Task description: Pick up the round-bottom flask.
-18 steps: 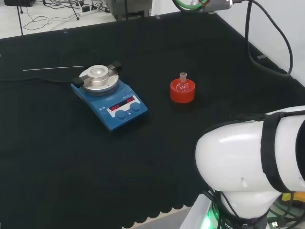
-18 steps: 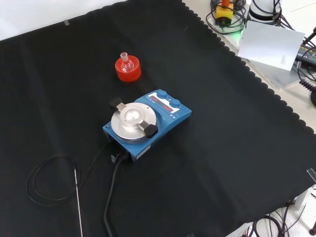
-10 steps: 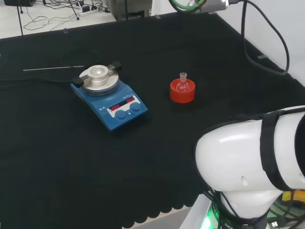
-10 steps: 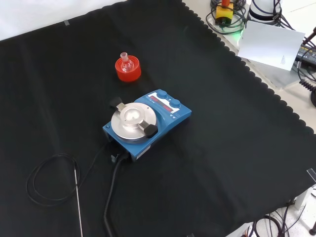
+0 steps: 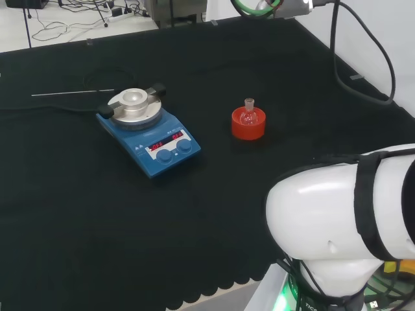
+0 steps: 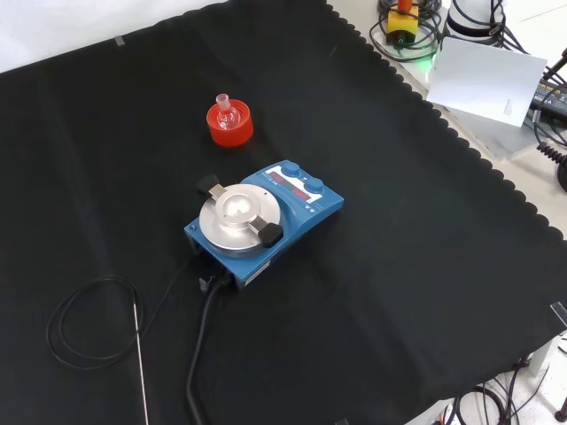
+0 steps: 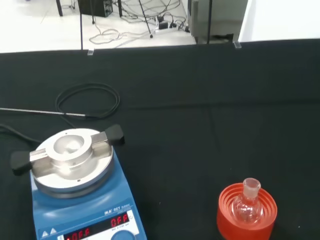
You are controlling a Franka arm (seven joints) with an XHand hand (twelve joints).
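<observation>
Round-bottom flask (image 5: pixel 248 114) sits upright in a red ribbed stand (image 5: pixel 248 125), neck up, clear and apparently empty. Taking the blue stirrer plate (image 5: pixel 150 135) as landmark: in head view the flask stands to its right, well apart; in front view, beyond it toward the top.

Hand: cannot tell its state (no fingers identifiable), though it is not holding the flask. Judged step: the approach.

To do it well: come down from above, fingers around the neck or upper bulb, lift straight up so the stand stays put. Glass is slick.

Writing: the plate carries a red lit display and a printed label; not transcribed.
</observation>
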